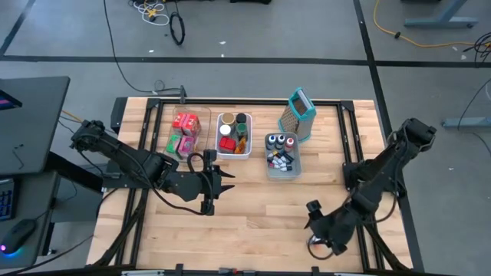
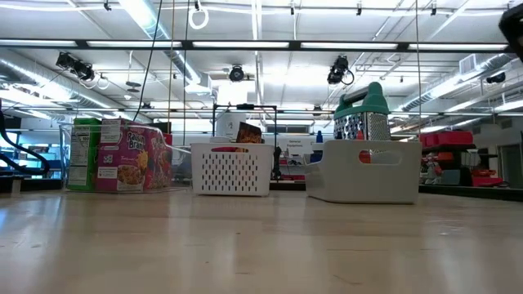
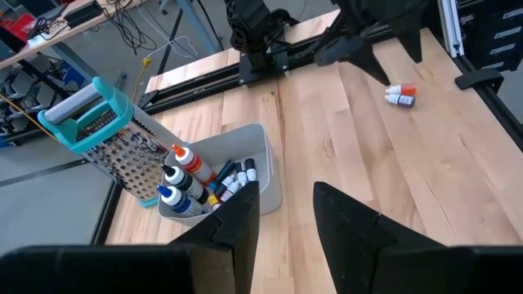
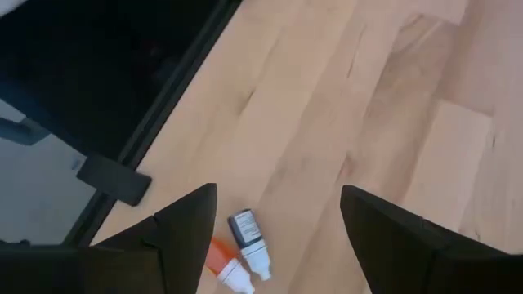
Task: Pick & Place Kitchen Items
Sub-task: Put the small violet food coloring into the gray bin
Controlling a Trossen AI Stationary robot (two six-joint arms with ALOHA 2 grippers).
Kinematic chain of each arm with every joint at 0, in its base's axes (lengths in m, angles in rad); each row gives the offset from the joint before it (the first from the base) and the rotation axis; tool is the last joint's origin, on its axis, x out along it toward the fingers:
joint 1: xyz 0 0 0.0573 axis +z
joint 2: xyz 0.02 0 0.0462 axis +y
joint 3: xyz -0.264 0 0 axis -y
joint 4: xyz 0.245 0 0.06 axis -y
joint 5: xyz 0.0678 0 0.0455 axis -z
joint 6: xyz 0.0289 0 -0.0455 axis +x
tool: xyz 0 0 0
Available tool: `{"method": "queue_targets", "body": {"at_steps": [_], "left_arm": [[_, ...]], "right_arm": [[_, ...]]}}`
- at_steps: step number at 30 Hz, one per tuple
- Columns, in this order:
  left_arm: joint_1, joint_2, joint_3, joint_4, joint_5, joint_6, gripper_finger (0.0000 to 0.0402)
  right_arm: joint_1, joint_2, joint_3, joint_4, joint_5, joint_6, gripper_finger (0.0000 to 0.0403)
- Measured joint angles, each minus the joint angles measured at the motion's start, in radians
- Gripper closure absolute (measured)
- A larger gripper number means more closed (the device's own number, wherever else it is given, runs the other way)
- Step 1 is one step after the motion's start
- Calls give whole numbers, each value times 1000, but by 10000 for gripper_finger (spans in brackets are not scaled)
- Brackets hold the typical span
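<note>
Three bins stand in a row at the far side of the counter (image 1: 253, 207). The clear bin (image 1: 186, 132) holds red, green and pink packets (image 1: 184, 123). The white bin (image 1: 233, 136) beside it holds small round jars (image 1: 228, 119) and a red item. The grey bin (image 1: 281, 156) holds three larger bottles (image 3: 184, 175) standing upright with their caps up, plus a heap of tiny bottles lying beside them. A metal grater (image 1: 298, 113) with a teal top leans just beside the grey bin.

Two small bottles (image 4: 241, 257), one dark-labelled and one orange, lie flat and side by side on the counter near its right front corner, white caps on the same end.

The right claw (image 4: 274, 216) hovers just above these bottles, spread wide and holding nothing. The left claw (image 3: 282, 200) hangs over the counter's middle, in front of the white bin, moderately spread and empty.
</note>
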Motion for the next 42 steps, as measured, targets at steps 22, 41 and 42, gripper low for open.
{"method": "queue_targets", "body": {"at_steps": [22,41,42], "left_arm": [[0,29,-1,5,30,-15,276],[1,45,-64,92,54,55,276],[1,45,-63,92,55,55,276]], "right_arm": [[24,181,-2,66,-72,-116,165],[-9,298,-2,87,84,-280,262],[-17,298,-2,84,100,-276,270]]}}
